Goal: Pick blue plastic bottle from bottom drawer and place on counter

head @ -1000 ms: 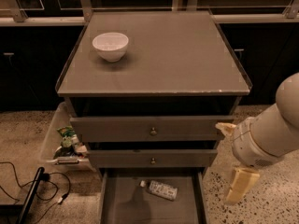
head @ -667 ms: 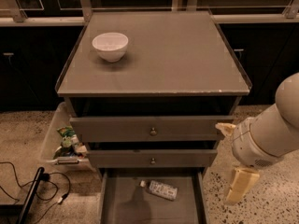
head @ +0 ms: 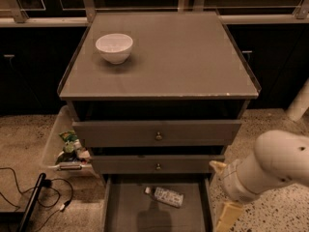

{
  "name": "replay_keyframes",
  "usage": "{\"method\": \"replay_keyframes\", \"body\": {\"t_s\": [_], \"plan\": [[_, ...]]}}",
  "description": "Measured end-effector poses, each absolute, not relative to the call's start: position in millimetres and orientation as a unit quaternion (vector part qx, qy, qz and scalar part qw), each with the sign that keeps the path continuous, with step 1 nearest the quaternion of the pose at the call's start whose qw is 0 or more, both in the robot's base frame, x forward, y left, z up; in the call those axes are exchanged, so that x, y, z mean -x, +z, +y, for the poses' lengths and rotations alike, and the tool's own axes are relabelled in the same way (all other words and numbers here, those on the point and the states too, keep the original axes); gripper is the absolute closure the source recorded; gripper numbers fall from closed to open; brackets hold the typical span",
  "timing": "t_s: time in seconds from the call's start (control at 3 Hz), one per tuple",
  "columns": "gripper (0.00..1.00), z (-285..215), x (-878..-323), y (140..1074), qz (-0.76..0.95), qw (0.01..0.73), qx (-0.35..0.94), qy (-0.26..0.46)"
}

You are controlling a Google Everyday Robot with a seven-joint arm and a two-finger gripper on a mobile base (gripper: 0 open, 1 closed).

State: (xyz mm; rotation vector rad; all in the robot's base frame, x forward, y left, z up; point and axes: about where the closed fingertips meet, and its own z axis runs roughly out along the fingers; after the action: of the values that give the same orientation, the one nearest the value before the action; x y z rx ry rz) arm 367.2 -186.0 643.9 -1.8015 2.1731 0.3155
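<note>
The blue plastic bottle (head: pixel 164 196) lies on its side on the floor of the open bottom drawer (head: pixel 125 211), its white cap pointing left. The counter (head: pixel 183 57) is the cabinet's flat grey top. My gripper (head: pixel 220 193) hangs at the end of the white arm at the lower right, beside the drawer's right edge and to the right of the bottle. Its two yellowish fingers (head: pixel 216 166) stand apart and hold nothing.
A white bowl (head: pixel 114 47) stands at the counter's back left. The two upper drawers with brass knobs (head: pixel 158 136) stick out slightly. A clear bin of packets (head: pixel 67 149) and black cables (head: pixel 34 197) lie on the floor to the left of the cabinet.
The arm and gripper have moved down and a little left, toward the bottom drawer's right edge. The bottle and the bowl have not moved.
</note>
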Motion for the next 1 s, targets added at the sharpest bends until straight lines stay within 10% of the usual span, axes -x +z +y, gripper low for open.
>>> {"method": "replay_keyframes", "body": {"t_s": [1.0], "plan": [[0.00,-180.7,-372.3,502.4,0.774,0.154,0.595,0.153]]}}
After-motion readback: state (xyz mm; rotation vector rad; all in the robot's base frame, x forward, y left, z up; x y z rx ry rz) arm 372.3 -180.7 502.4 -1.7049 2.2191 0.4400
